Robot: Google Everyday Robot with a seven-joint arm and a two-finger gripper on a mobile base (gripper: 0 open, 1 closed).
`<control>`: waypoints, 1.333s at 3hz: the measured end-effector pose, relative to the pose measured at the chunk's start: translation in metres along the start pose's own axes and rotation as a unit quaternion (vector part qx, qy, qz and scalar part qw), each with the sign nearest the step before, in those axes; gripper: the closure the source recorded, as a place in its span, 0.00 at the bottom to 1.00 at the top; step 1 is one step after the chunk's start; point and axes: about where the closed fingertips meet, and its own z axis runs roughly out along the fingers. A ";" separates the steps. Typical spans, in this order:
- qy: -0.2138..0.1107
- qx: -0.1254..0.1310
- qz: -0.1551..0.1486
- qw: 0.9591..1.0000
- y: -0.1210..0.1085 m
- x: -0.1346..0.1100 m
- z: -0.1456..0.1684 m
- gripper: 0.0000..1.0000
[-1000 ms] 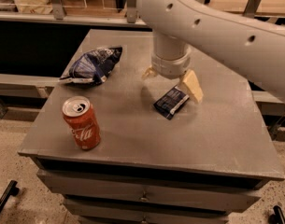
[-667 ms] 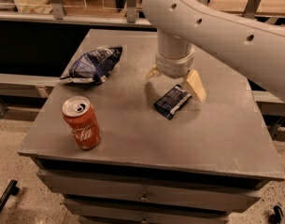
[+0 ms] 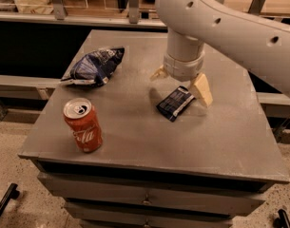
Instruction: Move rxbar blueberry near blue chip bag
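Table point(image 3: 220, 141), blue chip bag point(image 3: 94, 66), red can point(image 3: 83, 125), rxbar blueberry point(image 3: 175, 103), gripper point(image 3: 180, 88) above it

My gripper point(image 3: 180, 87) hangs over the far end of the rxbar blueberry point(image 3: 175, 102), its palm hidden behind my own wrist point(image 3: 183, 61). My arm point(image 3: 239, 27) runs off the top and right edges. The bar's pale lettering is too small to read.
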 end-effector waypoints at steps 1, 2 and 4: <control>-0.024 -0.007 0.030 0.999 0.011 -0.002 0.005 0.00; -0.025 -0.007 0.031 0.999 0.011 -0.002 0.005 0.00; -0.023 -0.003 0.031 0.999 0.010 -0.001 0.006 0.42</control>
